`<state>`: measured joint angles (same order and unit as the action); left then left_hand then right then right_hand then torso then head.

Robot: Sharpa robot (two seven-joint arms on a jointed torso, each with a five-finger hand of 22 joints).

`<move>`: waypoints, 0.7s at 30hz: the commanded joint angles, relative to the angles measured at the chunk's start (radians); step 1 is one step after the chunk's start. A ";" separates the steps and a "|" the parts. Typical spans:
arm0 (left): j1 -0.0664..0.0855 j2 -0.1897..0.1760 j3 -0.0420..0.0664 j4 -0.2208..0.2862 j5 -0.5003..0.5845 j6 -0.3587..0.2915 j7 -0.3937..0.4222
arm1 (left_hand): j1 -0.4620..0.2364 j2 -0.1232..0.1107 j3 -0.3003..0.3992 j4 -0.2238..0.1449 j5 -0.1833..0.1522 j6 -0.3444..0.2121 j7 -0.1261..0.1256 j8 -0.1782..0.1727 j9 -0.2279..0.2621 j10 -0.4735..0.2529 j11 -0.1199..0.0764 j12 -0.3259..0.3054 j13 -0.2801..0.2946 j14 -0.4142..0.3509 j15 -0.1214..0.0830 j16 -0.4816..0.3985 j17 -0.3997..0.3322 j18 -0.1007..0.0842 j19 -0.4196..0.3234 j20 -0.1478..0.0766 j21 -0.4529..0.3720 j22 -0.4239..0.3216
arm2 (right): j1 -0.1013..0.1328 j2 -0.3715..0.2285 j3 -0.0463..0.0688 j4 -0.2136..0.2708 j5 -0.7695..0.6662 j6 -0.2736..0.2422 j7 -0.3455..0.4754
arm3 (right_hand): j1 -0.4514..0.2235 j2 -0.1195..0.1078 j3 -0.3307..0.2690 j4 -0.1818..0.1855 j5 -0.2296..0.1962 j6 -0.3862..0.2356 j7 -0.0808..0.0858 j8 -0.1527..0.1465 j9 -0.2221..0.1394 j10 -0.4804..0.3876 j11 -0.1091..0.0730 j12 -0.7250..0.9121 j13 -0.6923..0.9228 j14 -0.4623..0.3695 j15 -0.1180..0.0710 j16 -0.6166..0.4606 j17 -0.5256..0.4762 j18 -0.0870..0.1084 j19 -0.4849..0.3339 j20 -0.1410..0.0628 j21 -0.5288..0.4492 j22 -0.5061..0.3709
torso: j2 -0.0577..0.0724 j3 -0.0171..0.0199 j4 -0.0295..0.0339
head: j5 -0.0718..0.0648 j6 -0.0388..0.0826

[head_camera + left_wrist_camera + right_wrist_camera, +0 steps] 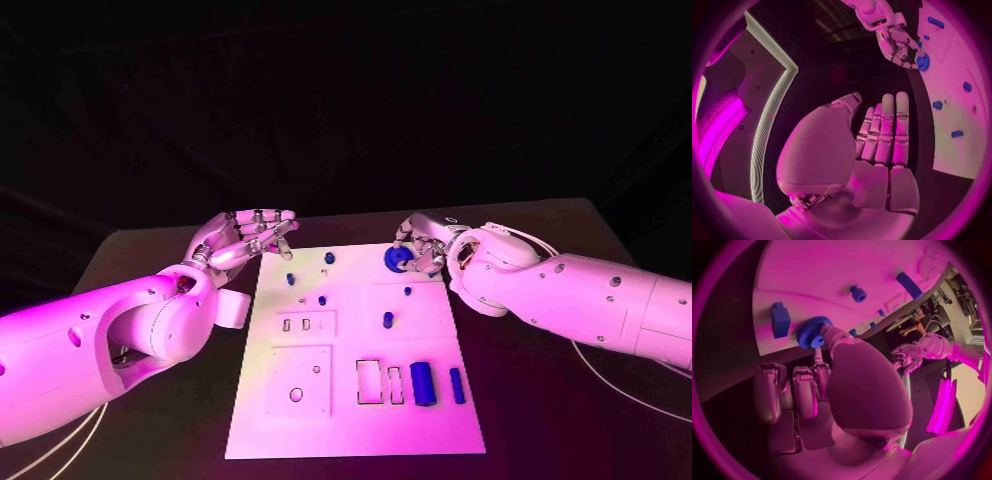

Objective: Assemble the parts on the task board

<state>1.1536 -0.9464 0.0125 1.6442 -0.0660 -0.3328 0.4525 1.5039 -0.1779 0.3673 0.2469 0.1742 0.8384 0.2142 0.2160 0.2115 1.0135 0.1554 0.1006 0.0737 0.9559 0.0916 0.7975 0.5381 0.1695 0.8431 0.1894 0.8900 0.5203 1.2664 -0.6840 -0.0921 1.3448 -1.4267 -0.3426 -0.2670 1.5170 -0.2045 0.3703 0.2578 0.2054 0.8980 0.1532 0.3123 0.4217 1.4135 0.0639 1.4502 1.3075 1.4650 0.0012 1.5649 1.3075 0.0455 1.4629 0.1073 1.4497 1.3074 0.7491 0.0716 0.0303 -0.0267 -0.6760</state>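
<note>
At the far right edge of the task board (pixel 353 400), my right hand (pixel 430 248) holds the blue gear (pixel 395 259) between thumb and finger; the right wrist view shows my thumb and one finger pressed against the gear while the others hang beside it, off the board's edge. The gear is held tilted, up off the board, its toothed rim facing outward all round.

My left hand (pixel 242 238) hovers over the dark worktop (pixel 173 400) just beside the board's far left corner, holding nothing, fingers (pixel 889 130) stretched out side by side.

The white board runs with its long axis from near to far. On its near right part two blue parts lie flat side by side, both with their long axes pointing near to far: a thicker cylinder (pixel 423 384) and, just to its right, a thin rod (pixel 457 386). Left of them are two upright rectangular slots. A small blue oval peg (pixel 387 319) sits mid-board, with smaller blue pieces (pixel 329 258) farther away toward the left. In the right wrist view a blue block (pixel 780 320) stands just beside the gear near the board's edge.
</note>
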 commanded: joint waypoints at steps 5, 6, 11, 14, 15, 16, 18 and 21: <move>0.001 0.003 0.001 -0.001 0.000 0.016 0.010 | 0.007 -0.003 0.011 -0.001 -0.006 -0.003 -0.003 0.005 0.002 0.005 0.002 -0.007 0.001 -0.010 -0.001 0.009 0.001 0.013 -0.014 -0.002 0.011 0.006 | 0.003 0.005 0.002 0.042 -0.075 -0.096 0.018 | -0.019 -0.001 0.017 -0.005 0.000 0.036 -0.016 0.028 0.006 0.011 -0.006 0.007 0.094 0.106 -0.010 0.006 0.263 -0.010 0.019 -0.006 0.010 0.137 | 0.000 -0.0006 0.0015 | 0.005 0.001; 0.001 0.003 0.001 -0.001 0.000 0.016 0.010 | 0.007 -0.003 0.011 -0.001 -0.006 -0.003 -0.003 0.005 0.002 0.005 0.002 -0.007 0.001 -0.010 -0.001 0.009 0.001 0.013 -0.014 -0.002 0.011 0.006 | 0.004 0.009 0.002 0.046 -0.077 -0.102 0.019 | -0.019 -0.001 0.017 -0.005 0.000 0.036 -0.016 0.028 0.006 0.011 -0.006 0.007 0.094 0.106 -0.010 0.006 0.263 -0.010 0.019 -0.006 0.010 0.137 | 0.000 -0.0006 0.0015 | 0.005 0.001; 0.001 0.004 0.001 -0.002 0.000 0.016 0.010 | 0.007 -0.003 0.011 -0.001 -0.006 -0.003 -0.003 0.005 0.002 0.005 0.002 -0.007 0.001 -0.010 -0.001 0.009 0.001 0.013 -0.014 -0.002 0.011 0.006 | 0.007 0.035 0.003 0.069 -0.083 -0.122 0.025 | -0.020 -0.002 0.021 -0.007 0.000 0.039 -0.018 0.030 0.006 0.013 -0.007 0.008 0.096 0.106 -0.011 0.006 0.263 -0.011 0.021 -0.007 0.013 0.140 | 0.001 -0.0007 0.0015 | 0.011 0.001; 0.001 0.005 0.001 -0.003 0.000 0.016 0.010 | 0.007 -0.003 0.011 -0.001 -0.006 -0.003 -0.003 0.005 0.002 0.005 0.002 -0.007 0.001 -0.010 -0.001 0.009 0.001 0.013 -0.014 -0.002 0.011 0.006 | 0.008 0.058 0.003 0.074 -0.085 -0.125 0.026 | -0.020 -0.003 0.022 -0.007 0.000 0.039 -0.018 0.030 0.007 0.014 -0.007 0.009 0.097 0.106 -0.011 0.006 0.263 -0.011 0.022 -0.008 0.013 0.140 | 0.001 -0.0007 0.0010 | 0.012 0.001; 0.001 0.005 0.001 -0.003 0.000 0.016 0.010 | 0.007 -0.003 0.011 -0.001 -0.006 -0.003 -0.003 0.005 0.002 0.005 0.002 -0.007 0.001 -0.010 -0.001 0.009 0.001 0.013 -0.014 -0.002 0.011 0.006 | 0.008 0.067 0.003 0.074 -0.085 -0.125 0.027 | -0.020 -0.003 0.022 -0.007 0.000 0.039 -0.018 0.030 0.007 0.014 -0.007 0.009 0.097 0.106 -0.011 0.006 0.263 -0.011 0.022 -0.008 0.013 0.140 | 0.001 -0.0007 0.0006 | 0.012 0.001; 0.001 0.006 0.001 -0.003 0.000 0.016 0.010 | 0.007 -0.003 0.011 -0.001 -0.006 -0.003 -0.003 0.005 0.002 0.005 0.002 -0.007 0.001 -0.010 -0.001 0.009 0.001 0.013 -0.014 -0.002 0.011 0.006 | 0.008 0.075 0.003 0.073 -0.085 -0.125 0.027 | -0.020 -0.003 0.022 -0.007 0.000 0.039 -0.018 0.030 0.007 0.014 -0.007 0.009 0.097 0.106 -0.011 0.006 0.263 -0.011 0.022 -0.008 0.013 0.140 | 0.001 -0.0007 0.0006 | 0.012 0.001; 0.001 0.007 0.001 -0.004 0.000 0.017 0.010 | 0.007 -0.003 0.011 -0.001 -0.006 -0.003 -0.003 0.005 0.002 0.005 0.002 -0.007 0.001 -0.010 -0.001 0.009 0.001 0.013 -0.014 -0.002 0.011 0.006 | 0.008 0.093 0.003 0.068 -0.084 -0.124 0.028 | -0.020 -0.003 0.022 -0.007 0.000 0.039 -0.018 0.030 0.007 0.014 -0.007 0.009 0.097 0.106 -0.011 0.006 0.263 -0.011 0.022 -0.008 0.013 0.140 | 0.001 -0.0008 0.0019 | 0.010 0.002; 0.001 0.009 0.001 -0.004 0.000 0.017 0.010 | 0.007 -0.003 0.011 -0.001 -0.006 -0.003 -0.003 0.005 0.002 0.005 0.002 -0.007 0.001 -0.010 -0.001 0.009 0.001 0.013 -0.014 -0.002 0.011 0.006 | 0.006 0.124 0.002 0.054 -0.083 -0.123 0.029 | -0.020 -0.003 0.022 -0.007 0.000 0.039 -0.018 0.030 0.007 0.014 -0.007 0.009 0.097 0.106 -0.011 0.006 0.263 -0.011 0.022 -0.008 0.013 0.140 | 0.001 -0.0003 0.0022 | 0.012 0.002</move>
<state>1.1536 -0.9398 0.0124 1.6389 -0.0661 -0.3325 0.4524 1.5039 -0.1780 0.3756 0.2469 0.1742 0.8385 0.2142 0.2160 0.2128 1.0135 0.1554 0.1006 0.0737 0.9521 0.0879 0.8040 0.5380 0.1696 0.8340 0.1875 0.8974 0.5252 1.2735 -0.5658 -0.0897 1.4039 -1.4921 -0.4522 -0.2533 1.4996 -0.2107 0.3870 0.2495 0.2025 0.9107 0.1511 0.3123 0.4217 1.4203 0.0572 1.4550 1.3074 1.4684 -0.0022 1.5649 1.3074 0.0455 1.4665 0.1038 1.4580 1.3081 0.7498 0.0709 0.0316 -0.0157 -0.6746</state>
